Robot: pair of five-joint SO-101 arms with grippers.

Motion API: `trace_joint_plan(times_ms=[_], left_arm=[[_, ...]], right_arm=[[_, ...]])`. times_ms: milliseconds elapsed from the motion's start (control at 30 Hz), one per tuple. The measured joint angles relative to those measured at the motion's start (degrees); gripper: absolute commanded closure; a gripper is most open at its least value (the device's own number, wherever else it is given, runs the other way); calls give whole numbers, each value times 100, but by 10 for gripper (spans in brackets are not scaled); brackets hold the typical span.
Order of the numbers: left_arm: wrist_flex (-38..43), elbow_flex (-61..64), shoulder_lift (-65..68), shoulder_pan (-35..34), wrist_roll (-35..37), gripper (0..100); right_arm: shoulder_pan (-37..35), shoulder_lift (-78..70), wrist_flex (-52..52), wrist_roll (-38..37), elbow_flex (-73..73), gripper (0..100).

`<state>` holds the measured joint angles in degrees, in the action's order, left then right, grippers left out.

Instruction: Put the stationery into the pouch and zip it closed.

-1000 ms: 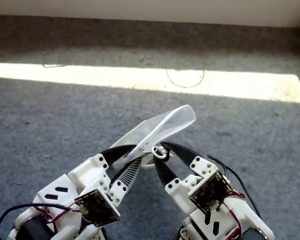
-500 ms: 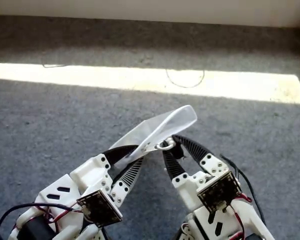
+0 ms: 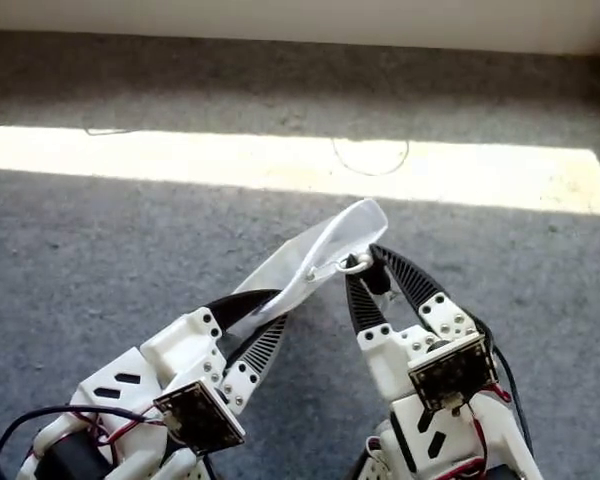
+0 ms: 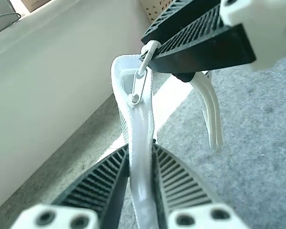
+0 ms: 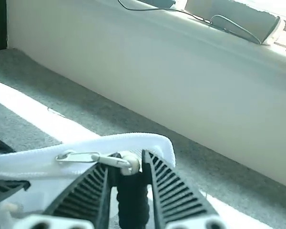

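Looking outward from my side, the left hand (image 3: pixel 268 310) is pinched on the near end of the pouch (image 3: pixel 315 255), its fingers pressed against either face of the white fabric. Just past that grip, the right hand (image 3: pixel 365 265) is clamped on the ring of the zip pull (image 5: pixel 86 156), close to the pouch's far end. The pouch hangs between both hands, off the grey carpet (image 3: pixel 100 250). Beyond the pouch, a sunlit strip (image 3: pixel 180 155) crosses the carpet.

left gripper (image 3: pixel 277 308) is clamped on the pouch (image 3: pixel 320 250), right gripper (image 3: pixel 364 264) pinching its zipper pull (image 5: pixel 81 156), tips angled toward each other
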<state>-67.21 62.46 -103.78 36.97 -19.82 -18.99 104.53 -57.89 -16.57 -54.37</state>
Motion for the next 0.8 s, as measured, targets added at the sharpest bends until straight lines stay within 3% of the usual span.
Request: trace_joint_plan(times_ms=[467,800], left_arm=[[18,0,44,0,0,994],[26,0,62,-105,-9,994]], right_arm=[[633,18,1196,0,-870,991],[976,26,1451,0,-967,991]])
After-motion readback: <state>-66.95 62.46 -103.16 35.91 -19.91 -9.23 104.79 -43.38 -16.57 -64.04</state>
